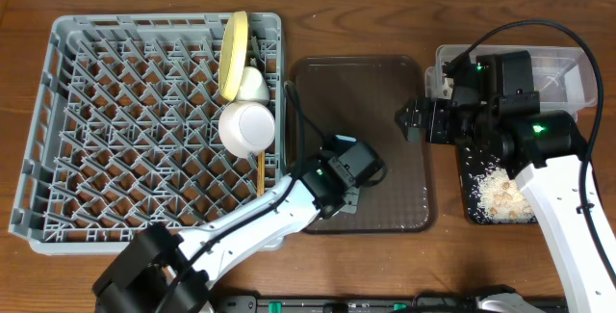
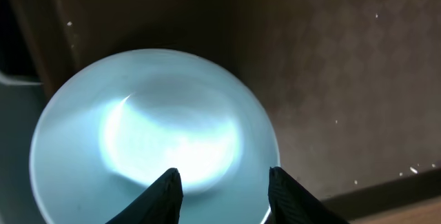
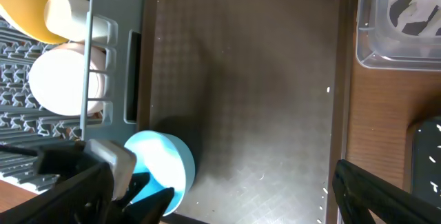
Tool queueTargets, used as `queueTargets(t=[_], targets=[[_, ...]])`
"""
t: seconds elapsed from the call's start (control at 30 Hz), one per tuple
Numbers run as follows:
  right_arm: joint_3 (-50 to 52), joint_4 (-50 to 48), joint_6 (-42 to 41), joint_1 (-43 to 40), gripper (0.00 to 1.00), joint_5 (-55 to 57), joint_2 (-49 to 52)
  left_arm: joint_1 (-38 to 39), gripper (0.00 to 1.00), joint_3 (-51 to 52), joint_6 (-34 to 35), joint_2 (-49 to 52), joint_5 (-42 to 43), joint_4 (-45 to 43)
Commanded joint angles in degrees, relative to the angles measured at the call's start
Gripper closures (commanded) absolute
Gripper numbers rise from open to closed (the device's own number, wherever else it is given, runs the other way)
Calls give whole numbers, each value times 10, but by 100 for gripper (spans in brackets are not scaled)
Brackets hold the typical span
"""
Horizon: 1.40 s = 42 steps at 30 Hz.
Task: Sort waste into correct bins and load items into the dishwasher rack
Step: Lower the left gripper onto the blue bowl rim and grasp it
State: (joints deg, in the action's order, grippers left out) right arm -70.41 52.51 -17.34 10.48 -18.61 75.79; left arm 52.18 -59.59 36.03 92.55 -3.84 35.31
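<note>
Clearly from wrists: light blue bowl (image 2: 155, 138)

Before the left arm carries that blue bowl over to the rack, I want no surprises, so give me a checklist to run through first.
1. Left gripper closed on the light blue bowl at its rim: not yet.
2. Bowl free of food scraps: ok, the inside looks clean.
3. Free pegs in the dishwasher rack: ok; the yellow plate, white cup and white bowl crowd only its right edge.
4. Right gripper out of the way: ok, open, empty, over the brown tray.
5. Bowl lifted clear of the tray: cannot tell.
</note>
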Motion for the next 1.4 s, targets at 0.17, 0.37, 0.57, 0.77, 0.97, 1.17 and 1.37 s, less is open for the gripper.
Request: queueTargets(t=[0.17, 0.37, 0.57, 0.77, 0.97, 1.17, 1.37], targets=[[0, 0, 3, 5, 1, 0, 2, 2, 56, 2, 3, 16, 34, 0], [0, 0, 3, 5, 1, 0, 2, 13, 52, 2, 3, 16, 34, -1], [0, 0, 3, 5, 1, 0, 2, 29, 50, 2, 3, 16, 32, -1], [0, 0, 3, 5, 1, 0, 2, 33, 50, 2, 3, 17, 31, -3], [0, 0, 3, 5, 1, 0, 2, 33, 51, 2, 3, 18, 30, -4], [0, 0, 3, 5, 1, 0, 2, 33, 51, 3, 3, 18, 27, -8], [0, 0, 3, 5, 1, 0, 2, 33, 51, 6, 3, 18, 27, -8]])
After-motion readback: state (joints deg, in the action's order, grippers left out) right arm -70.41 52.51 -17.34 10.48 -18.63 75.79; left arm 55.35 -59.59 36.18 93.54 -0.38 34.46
